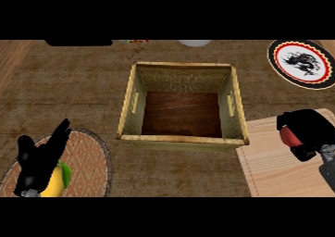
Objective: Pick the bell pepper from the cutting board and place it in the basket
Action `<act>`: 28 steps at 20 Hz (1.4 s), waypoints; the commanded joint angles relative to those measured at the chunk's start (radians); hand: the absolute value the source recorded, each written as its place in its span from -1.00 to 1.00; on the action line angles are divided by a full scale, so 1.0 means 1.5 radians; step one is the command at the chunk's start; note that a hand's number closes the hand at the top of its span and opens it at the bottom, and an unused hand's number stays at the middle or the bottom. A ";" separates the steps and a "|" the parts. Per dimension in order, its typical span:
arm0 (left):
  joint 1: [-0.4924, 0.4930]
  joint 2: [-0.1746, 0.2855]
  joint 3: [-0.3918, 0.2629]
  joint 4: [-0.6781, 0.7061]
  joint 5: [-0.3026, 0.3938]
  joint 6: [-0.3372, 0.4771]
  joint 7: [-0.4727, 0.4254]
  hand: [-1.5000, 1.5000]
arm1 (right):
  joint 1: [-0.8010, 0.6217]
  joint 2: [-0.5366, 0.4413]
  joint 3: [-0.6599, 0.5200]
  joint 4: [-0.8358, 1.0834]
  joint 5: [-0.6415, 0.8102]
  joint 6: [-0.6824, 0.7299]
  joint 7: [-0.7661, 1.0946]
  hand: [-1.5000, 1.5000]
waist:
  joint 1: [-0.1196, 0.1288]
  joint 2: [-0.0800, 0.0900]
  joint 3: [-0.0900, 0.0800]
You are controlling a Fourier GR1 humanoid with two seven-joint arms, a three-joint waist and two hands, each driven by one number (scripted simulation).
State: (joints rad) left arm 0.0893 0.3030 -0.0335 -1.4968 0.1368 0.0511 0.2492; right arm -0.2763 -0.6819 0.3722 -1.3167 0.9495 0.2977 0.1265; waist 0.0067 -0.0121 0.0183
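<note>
Wicker rim to clear: holding the red bell pepper (288,135) in the curled right hand (311,129), just right of the basket (184,140). Might clip that rim if carried across low. Resting left hand (37,162) open, lower-left of the basket.

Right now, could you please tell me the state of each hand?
Left hand: open, fingers straight.
Right hand: shut on the red bell pepper, over the cutting board.
</note>
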 commanded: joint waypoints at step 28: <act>0.005 -0.027 -0.031 0.028 -0.013 -0.016 0.053 0.00 | -0.222 0.454 0.293 -0.398 0.055 -0.344 0.747 1.00 | 0.039 -0.008 -0.016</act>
State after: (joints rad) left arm 0.0575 0.2843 -0.0606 -1.5033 0.1201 0.0265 0.3174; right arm -0.5189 -0.0083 0.7966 -1.8464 0.9974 -0.0742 1.0691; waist 0.0646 -0.0251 0.0102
